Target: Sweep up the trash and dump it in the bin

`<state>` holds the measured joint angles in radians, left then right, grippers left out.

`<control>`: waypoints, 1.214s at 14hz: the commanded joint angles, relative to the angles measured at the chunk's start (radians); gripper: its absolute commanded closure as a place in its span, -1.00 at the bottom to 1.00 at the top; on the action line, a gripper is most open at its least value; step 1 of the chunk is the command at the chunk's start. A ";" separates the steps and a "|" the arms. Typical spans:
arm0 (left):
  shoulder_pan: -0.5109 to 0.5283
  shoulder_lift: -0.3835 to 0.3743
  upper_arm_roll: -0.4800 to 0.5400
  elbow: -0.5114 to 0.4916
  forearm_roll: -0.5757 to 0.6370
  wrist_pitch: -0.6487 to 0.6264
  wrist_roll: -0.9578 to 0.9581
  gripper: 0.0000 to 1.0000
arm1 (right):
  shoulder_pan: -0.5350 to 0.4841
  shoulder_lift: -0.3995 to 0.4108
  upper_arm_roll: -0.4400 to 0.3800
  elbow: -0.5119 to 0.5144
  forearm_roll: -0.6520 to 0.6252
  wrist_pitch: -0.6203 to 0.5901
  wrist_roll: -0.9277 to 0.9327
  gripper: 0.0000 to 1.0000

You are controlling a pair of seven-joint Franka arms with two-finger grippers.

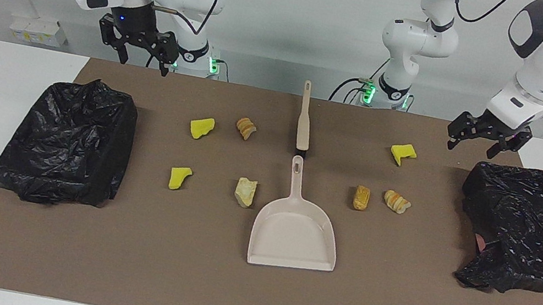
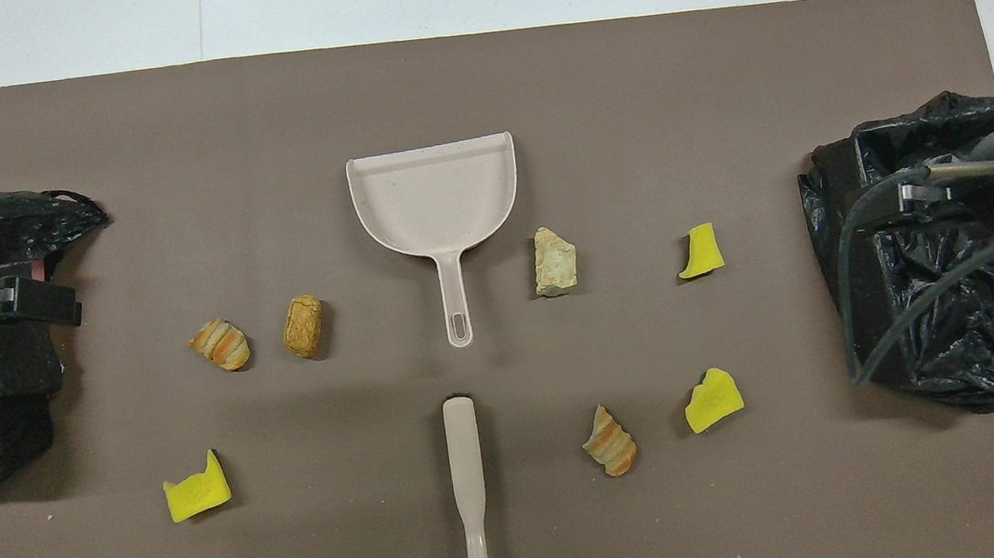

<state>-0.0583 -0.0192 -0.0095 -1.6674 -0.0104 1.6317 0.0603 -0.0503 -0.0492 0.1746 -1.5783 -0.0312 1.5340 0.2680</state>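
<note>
From the facing view, a beige plastic dustpan (image 1: 295, 232) lies flat at the middle of the brown mat (image 1: 252, 294), its handle pointing toward the robots. In line with it, nearer the robots, lies a beige long-handled brush (image 1: 304, 119). The trash is seven lumps spread to both sides: toward the right arm's end, two yellow sponge chunks (image 1: 201, 127) (image 1: 179, 177), a striped bread-like roll (image 1: 246, 128) and a pale rock-like piece (image 1: 245, 192); toward the left arm's end, a third yellow chunk (image 1: 403, 152), an orange-tan roll (image 1: 362, 197) and a striped roll (image 1: 397, 201). A black-bagged bin (image 1: 68, 142) sits at the right arm's end, another black-bagged bin (image 1: 526, 231) at the left arm's. The right gripper (image 1: 143, 49) hangs over the mat's edge, empty and spread open; the left gripper (image 1: 481, 135) hangs open beside its bin.

From overhead, the dustpan (image 2: 436, 194) and brush (image 2: 469, 497) lie apart, untouched, with all the lumps on the mat (image 2: 475, 85).
</note>
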 commanded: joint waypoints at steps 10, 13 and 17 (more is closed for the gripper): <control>-0.001 -0.005 -0.003 -0.020 -0.029 -0.026 0.018 -1.00 | -0.006 0.012 -0.003 0.017 0.011 -0.005 -0.039 -1.00; -0.018 -0.039 -0.013 -0.106 -0.089 0.005 0.019 -1.00 | -0.008 -0.001 -0.003 -0.017 0.017 0.046 -0.039 -1.00; -0.142 -0.111 -0.014 -0.277 -0.161 0.130 -0.028 -1.00 | -0.006 0.005 -0.003 -0.009 0.030 0.044 -0.041 -1.00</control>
<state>-0.1321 -0.0444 -0.0337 -1.8074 -0.1466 1.6793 0.0585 -0.0500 -0.0434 0.1740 -1.5787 -0.0217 1.5577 0.2658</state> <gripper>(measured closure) 0.000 0.000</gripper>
